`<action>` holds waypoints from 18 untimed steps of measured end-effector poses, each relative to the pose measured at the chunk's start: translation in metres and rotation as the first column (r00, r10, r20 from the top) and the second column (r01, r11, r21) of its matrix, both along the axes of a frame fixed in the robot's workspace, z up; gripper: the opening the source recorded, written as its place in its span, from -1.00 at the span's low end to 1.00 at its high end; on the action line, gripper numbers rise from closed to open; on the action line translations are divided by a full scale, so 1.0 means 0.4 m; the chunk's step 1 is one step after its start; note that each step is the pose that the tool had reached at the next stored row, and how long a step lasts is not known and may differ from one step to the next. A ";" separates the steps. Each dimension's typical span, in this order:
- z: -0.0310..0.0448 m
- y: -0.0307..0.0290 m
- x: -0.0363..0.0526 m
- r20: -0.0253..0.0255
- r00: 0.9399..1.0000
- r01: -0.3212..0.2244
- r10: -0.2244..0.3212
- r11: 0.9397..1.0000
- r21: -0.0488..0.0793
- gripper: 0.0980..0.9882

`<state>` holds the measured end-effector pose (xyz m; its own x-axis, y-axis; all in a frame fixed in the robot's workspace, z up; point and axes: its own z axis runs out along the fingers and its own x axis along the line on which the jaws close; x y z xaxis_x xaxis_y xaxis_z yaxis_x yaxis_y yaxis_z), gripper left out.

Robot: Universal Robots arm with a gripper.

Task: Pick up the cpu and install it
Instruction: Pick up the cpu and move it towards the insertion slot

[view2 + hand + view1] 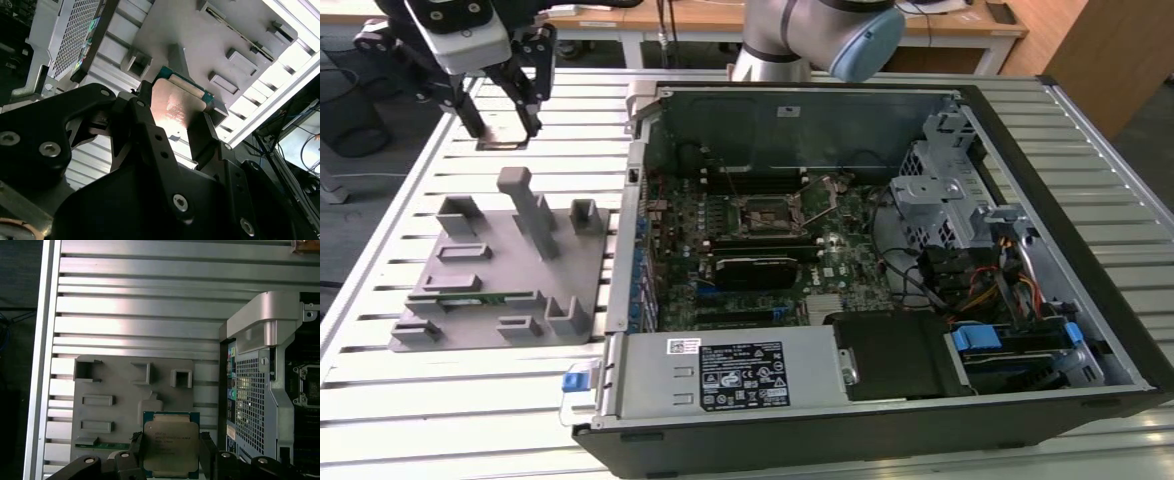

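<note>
1. Exterior view: the gripper hangs above the slatted table, to the exterior view's left of the open computer case. Its fingers are closed on the cpu.
2. Second wrist view: the cpu sits clamped between two black fingers, with the grey fixture plate behind it.
3. First wrist view: the cpu, metal top showing, is pinched on two sides over the fixture plate's edge.

so the cpu is a flat square chip with a shiny silver-grey lid and a thin green rim, held level, pinched by two opposite edges in the gripper, roughly 10 o'clock of the open case in the exterior view
</note>
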<state>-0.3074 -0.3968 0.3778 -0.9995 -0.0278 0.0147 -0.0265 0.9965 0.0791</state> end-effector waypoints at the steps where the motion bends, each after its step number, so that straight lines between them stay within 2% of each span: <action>1: 0.000 0.000 0.004 0.000 1.000 0.000 0.000 1.000 0.000 -0.03; 18: 0.000 0.002 0.063 0.000 1.000 0.000 0.000 1.000 0.000 -0.03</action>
